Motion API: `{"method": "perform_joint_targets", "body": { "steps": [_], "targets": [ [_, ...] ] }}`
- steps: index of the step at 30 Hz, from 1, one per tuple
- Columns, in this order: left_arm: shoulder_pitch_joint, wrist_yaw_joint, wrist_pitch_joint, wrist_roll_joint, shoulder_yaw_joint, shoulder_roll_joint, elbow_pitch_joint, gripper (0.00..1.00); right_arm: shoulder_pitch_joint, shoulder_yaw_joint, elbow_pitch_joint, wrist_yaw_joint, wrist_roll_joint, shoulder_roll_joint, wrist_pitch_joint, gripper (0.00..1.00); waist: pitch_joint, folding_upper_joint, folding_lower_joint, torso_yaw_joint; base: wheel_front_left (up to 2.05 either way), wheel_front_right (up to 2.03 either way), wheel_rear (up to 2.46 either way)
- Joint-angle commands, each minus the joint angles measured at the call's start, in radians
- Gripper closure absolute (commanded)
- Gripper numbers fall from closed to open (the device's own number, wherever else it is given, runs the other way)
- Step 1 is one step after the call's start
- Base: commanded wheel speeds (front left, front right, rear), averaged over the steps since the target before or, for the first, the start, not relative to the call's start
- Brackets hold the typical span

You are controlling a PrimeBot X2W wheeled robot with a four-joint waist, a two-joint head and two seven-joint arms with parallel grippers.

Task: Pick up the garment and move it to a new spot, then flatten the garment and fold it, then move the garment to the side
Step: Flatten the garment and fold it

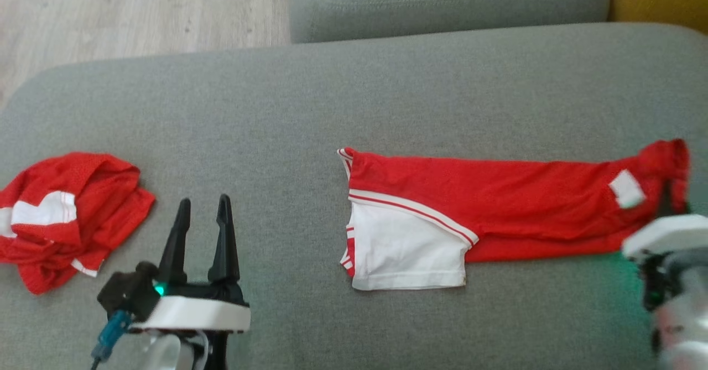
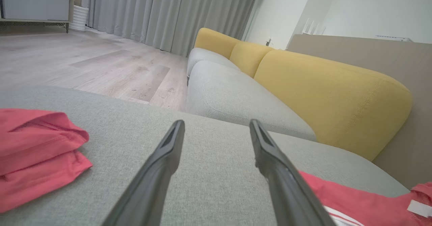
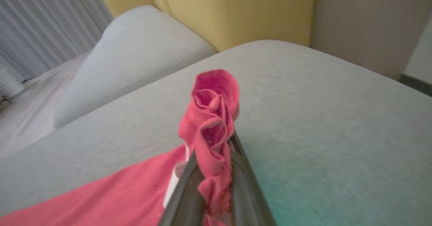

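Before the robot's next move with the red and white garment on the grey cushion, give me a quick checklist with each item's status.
1. Grip: right tool shut on the end of the red and white garment: ok.
2. All layers caught in that grip: cannot tell.
3. Spare arm: left tool open, holding nothing: ok.
4. Flatness on the grey cushion: not ok, the gripped end is bunched.
5. Clearance: crumpled red garment lies apart, to the left: ok.
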Motion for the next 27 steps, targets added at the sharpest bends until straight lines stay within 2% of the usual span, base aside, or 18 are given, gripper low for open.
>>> {"method": "perform_joint_targets", "body": {
  "steps": [1, 4, 5, 12, 19, 27],
  "targets": [
    [-0.011, -0.006, -0.006, -0.008, 0.026, 0.002, -0.022, 0.00, -0.029, 0.052, -0.060, 0.007, -0.017, 0.019, -0.013, 1.00, -0.020, 0.0000, 0.0000, -0.003, 0.00, 0.00, 0.00],
    [-0.003, -0.006, -0.006, -0.011, 0.024, 0.002, -0.018, 0.00, -0.023, 0.110, -0.121, 0.007, -0.028, 0.072, 0.001, 1.00, -0.042, 0.0000, 0.0000, -0.003, 0.00, 0.00, 0.00],
    [-0.003, -0.006, -0.006, -0.011, 0.024, 0.002, -0.018, 0.00, -0.023, 0.110, -0.121, 0.007, -0.028, 0.072, 0.001, 1.00, -0.042, 0.0000, 0.0000, -0.003, 0.00, 0.00, 0.00],
    [0.018, -0.006, -0.006, -0.018, 0.030, 0.002, -0.020, 0.00, 0.024, 0.268, -0.278, 0.007, -0.025, 0.165, 0.061, 1.00, -0.070, 0.0000, 0.0000, 0.001, 0.00, 0.00, 0.00],
    [0.014, -0.006, -0.006, -0.021, 0.012, 0.001, -0.017, 0.00, 0.087, 0.520, -0.413, 0.007, 0.163, 0.175, 0.138, 1.00, -0.067, 0.0000, 0.0000, 0.025, 0.00, 0.00, 0.00],
    [0.005, -0.006, -0.006, -0.022, 0.018, 0.000, -0.019, 0.00, 0.096, 0.631, -0.431, 0.007, 0.272, 0.175, 0.129, 1.00, -0.047, 0.0000, 0.0000, 0.055, 0.00, 0.00, 0.00]
  ]
}}
